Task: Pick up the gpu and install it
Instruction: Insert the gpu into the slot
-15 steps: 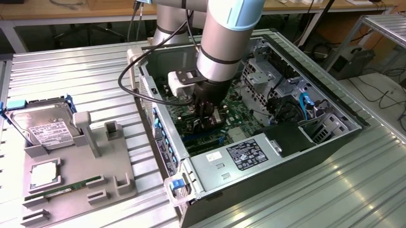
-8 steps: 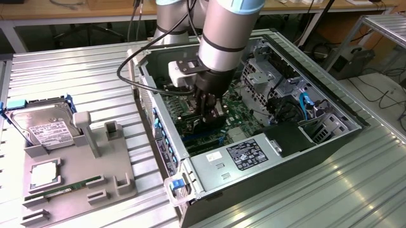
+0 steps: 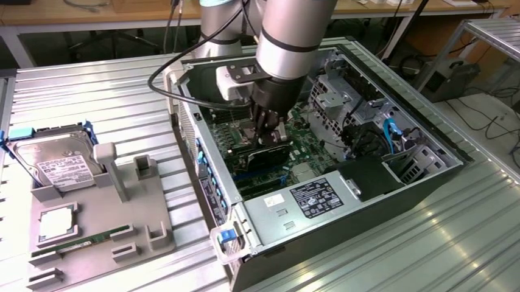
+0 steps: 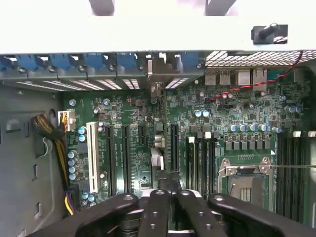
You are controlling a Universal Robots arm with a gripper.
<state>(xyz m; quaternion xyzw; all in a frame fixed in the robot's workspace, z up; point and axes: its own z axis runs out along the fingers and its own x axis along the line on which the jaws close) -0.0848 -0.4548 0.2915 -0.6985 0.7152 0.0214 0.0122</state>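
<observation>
Reaching down into the open computer case (image 3: 268, 243), the tool (image 3: 271, 139) is clamped on the gpu (image 3: 268, 159). Its long edge hangs edge-on just above the motherboard (image 4: 128, 113) slots.

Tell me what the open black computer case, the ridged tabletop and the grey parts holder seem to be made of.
Open black computer case: likely painted sheet metal, thin folded edges, matte.
Ridged silver tabletop: looks like metal, dull sheen along its parallel grooves.
Grey parts holder beside the silver hard drive: probably plastic, perhaps printed; uniform matte grey, blocky posts.
</observation>
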